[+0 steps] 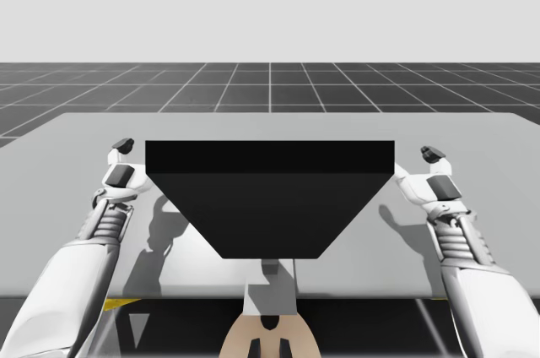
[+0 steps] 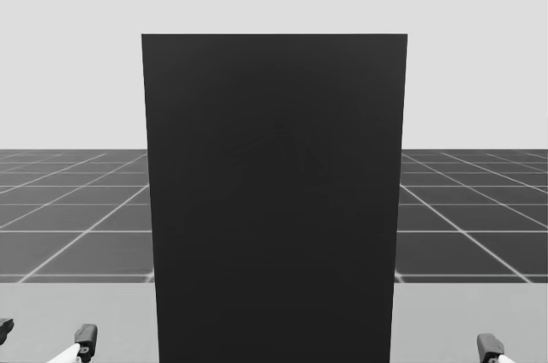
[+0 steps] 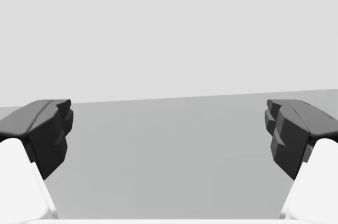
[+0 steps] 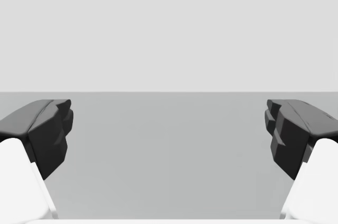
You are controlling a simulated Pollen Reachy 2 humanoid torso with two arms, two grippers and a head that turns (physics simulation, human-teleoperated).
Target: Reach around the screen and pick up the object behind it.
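A tall black screen [image 1: 270, 197] stands upright in the middle of the grey table [image 1: 76, 134]; in the head view the screen [image 2: 274, 200] blocks the centre and hides whatever lies behind it. My left gripper [image 1: 122, 149] hovers just off the screen's left edge, my right gripper [image 1: 433, 156] just off its right edge. Both are open, with nothing between the fingers. In the left wrist view my left gripper [image 3: 169, 134] faces bare table, and so does my right gripper [image 4: 169, 134] in the right wrist view. Dark fingertips [image 2: 86, 335] poke up beside the screen's base in the head view.
Bare grey table [image 3: 169, 171] stretches ahead of both grippers. A strip of table [image 1: 270, 126] runs behind the screen to the far edge, with a dark gridded floor [image 1: 270, 84] beyond. There is free room on either side of the screen.
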